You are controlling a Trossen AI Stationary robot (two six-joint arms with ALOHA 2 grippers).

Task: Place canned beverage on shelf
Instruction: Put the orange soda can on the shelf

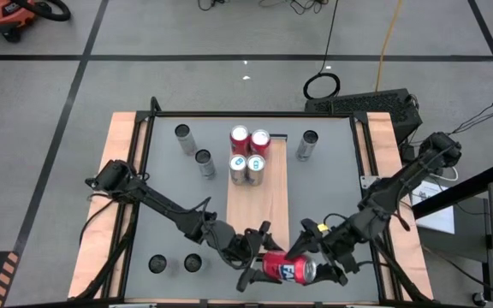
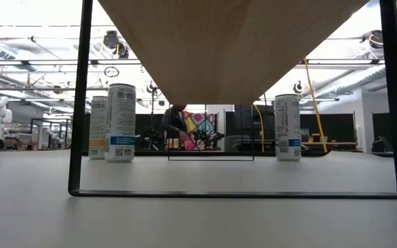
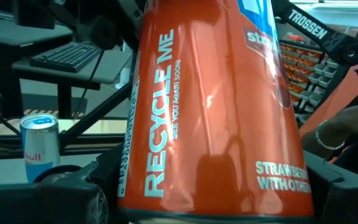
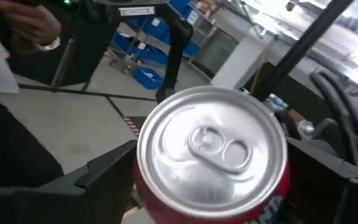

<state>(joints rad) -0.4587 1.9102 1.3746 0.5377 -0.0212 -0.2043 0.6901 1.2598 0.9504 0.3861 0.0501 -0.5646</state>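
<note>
A red beverage can [image 1: 288,269] lies level in the air over the table's near edge, just right of the near end of the wood-grain shelf [image 1: 259,205]. My left gripper [image 1: 264,261] comes from the left and is shut on it. My right gripper [image 1: 315,263] comes from the right, open. Its fingers [image 4: 104,171] flank the can's top end [image 4: 213,146]. Two red cans [image 1: 250,139] and two silver ones [image 1: 246,168] stand on the shelf's far end. The low view looks under the shelf [image 2: 233,48] and shows neither gripper. My left gripper pinches the red can's side walls [image 3: 129,199] between its two fingers [image 3: 73,193], at the can's bottom end. The fingers come level from the table's left and lie along the can. The can sticks out level past them, clear of table and shelf. Whether my right gripper's fingers touch the can's top end I cannot tell.
Slim grey cans stand on the table: two left of the shelf [image 1: 193,150], one right of it [image 1: 306,145], two near the front left [image 1: 175,263]. One of these cans shows in the left wrist view. A person's hand [image 4: 30,25] shows in the room.
</note>
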